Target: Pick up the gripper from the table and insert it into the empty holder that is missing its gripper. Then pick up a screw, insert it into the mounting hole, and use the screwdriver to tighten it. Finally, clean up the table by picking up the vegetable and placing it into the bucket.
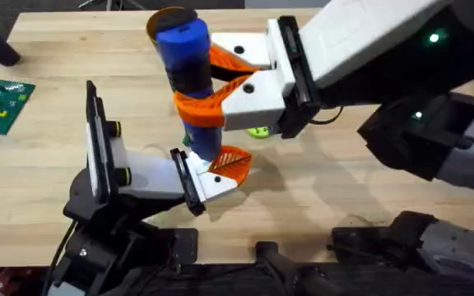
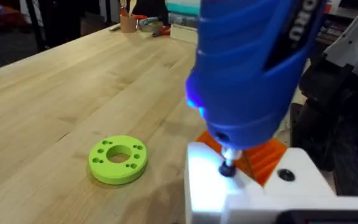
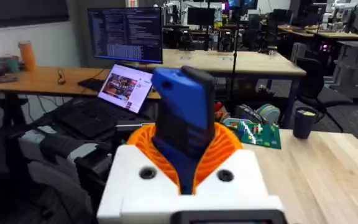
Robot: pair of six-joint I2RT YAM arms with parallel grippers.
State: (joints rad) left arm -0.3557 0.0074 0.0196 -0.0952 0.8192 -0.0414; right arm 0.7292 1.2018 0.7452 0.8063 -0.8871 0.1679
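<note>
The blue screwdriver (image 1: 189, 78), black-banded, stands upright, its tip on a screw (image 2: 227, 168). Below it, the orange ribbed gripper (image 1: 229, 163) sits in the white holder (image 1: 151, 174), above the table.

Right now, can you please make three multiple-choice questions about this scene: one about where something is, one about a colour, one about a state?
1. Where is the screwdriver's tip?
A. On the white mount beside the orange finger
B. On the green ring
C. Lying flat on the table

2. What colour is the ring with holes on the table?
A. Red
B. Lime green
C. Black

3. What is the right gripper doing?
A. Hanging open, holding nothing
B. Closed on the screwdriver
C. Pressing the circuit board

Answers:
1. A: in the left wrist view the screwdriver comes down with its tip on the white mount, next to the orange finger.
2. B: the ring on the table is lime green.
3. B: the right gripper has its orange fingers wrapped around the upright blue body; the circuit board lies far off.
</note>
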